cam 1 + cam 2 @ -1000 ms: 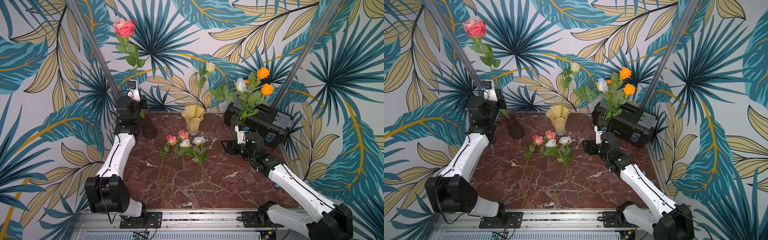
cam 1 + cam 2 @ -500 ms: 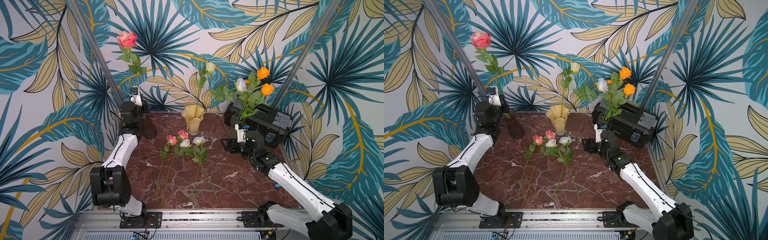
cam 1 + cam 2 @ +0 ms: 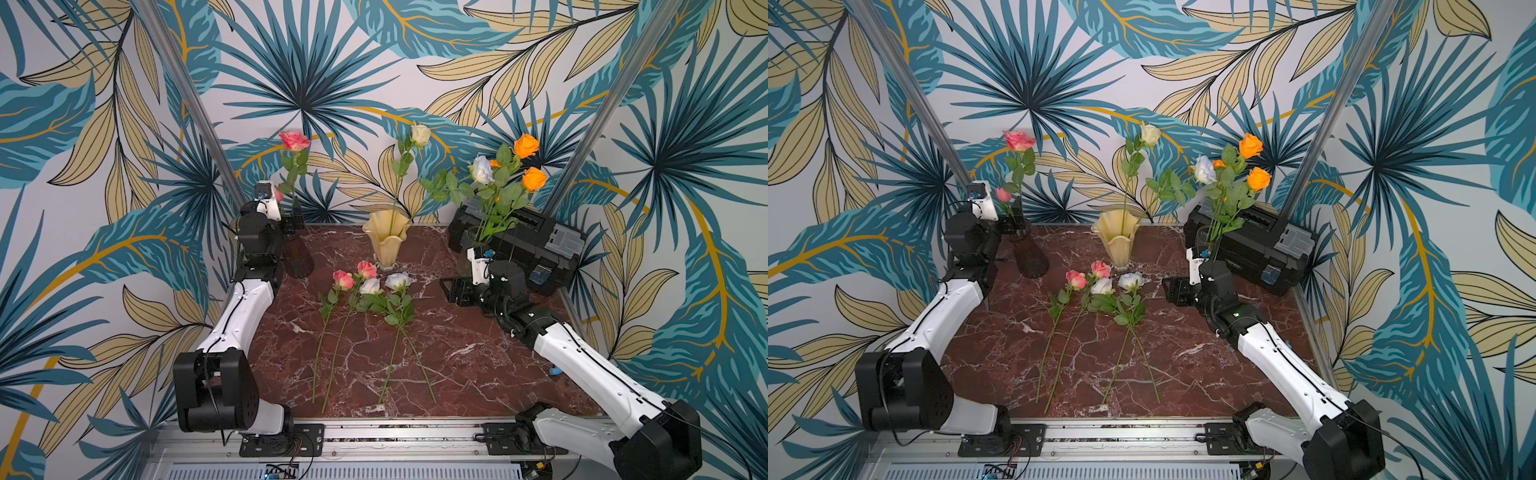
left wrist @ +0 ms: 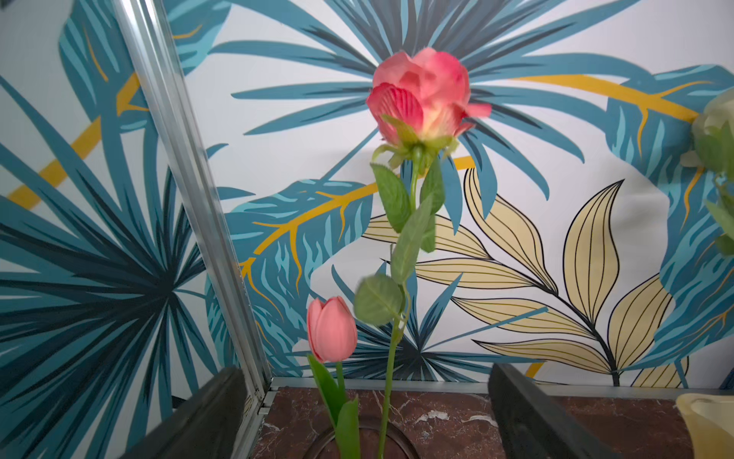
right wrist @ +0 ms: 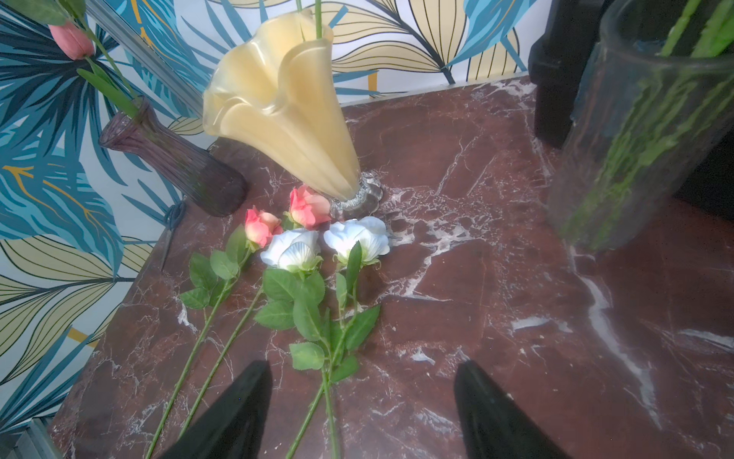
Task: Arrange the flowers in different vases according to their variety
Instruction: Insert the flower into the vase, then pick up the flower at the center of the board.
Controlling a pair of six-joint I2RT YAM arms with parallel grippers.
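On the marble tabletop (image 3: 478, 357) four roses (image 3: 370, 286) are laid, a pink rose (image 4: 421, 99) is stood in the purple vase (image 3: 297, 259) beside the wide-open left gripper (image 4: 363, 377), and the right gripper (image 5: 361, 367) is held open, empty.

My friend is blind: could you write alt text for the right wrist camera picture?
Two pink roses and two white roses lie side by side on a red-brown marble table, heads near a cream-yellow ruffled vase. A dark purple ribbed glass vase and a clear glass cylinder flank it; the open right gripper faces them.
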